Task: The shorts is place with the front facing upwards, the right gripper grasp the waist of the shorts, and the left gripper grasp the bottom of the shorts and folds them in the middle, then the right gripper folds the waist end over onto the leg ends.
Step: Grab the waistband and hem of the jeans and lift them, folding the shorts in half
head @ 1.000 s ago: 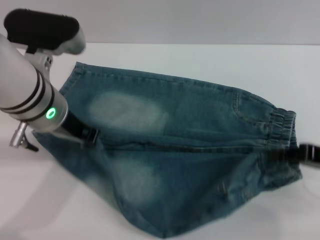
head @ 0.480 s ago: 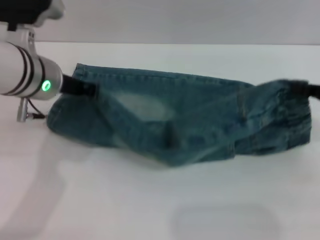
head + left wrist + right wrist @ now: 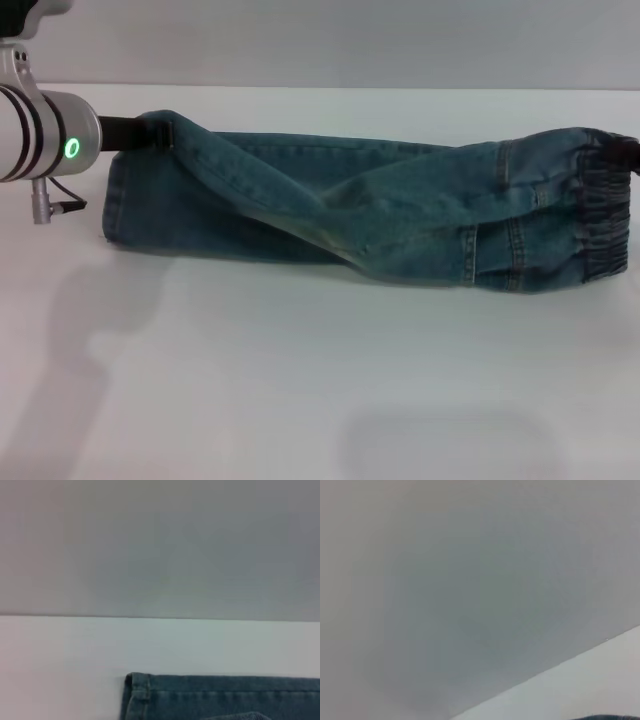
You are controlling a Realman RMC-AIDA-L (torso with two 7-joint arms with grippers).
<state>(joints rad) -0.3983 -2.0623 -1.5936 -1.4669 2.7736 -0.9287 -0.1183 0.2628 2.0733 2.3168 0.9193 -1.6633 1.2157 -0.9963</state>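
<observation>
The long blue-green denim shorts (image 3: 370, 215) are laid across the white table (image 3: 300, 380) as a narrow band folded lengthwise, running from the robot's left side to its right. One leg is draped diagonally over the other, so that a raised ridge of cloth is formed from the upper left corner down toward the middle of the band. The gathered elastic waistband (image 3: 605, 215) is seen at the right end, close to the edge of the head view, with a stitched pocket seam just beside it.

The bottom of the shorts (image 3: 112, 205), a straight stitched hem edge, is found at the left end. The upper corner of this end is lifted slightly and is held by the left gripper (image 3: 158, 133), a black claw on a thick white-and-silver arm with black bands and a green glowing ring (image 3: 72, 148). Its jaws are closed on the denim corner, which is bunched around the black tip.

In the left wrist view a hemmed corner of the denim (image 3: 137, 690) is shown lying flat on the table, with a plain grey wall (image 3: 160, 545) behind it.

The right gripper is not clearly seen at the waistband end; its jaws are closed. In the right wrist view only the wall, a strip of table and a small edge of the denim are shown.
</observation>
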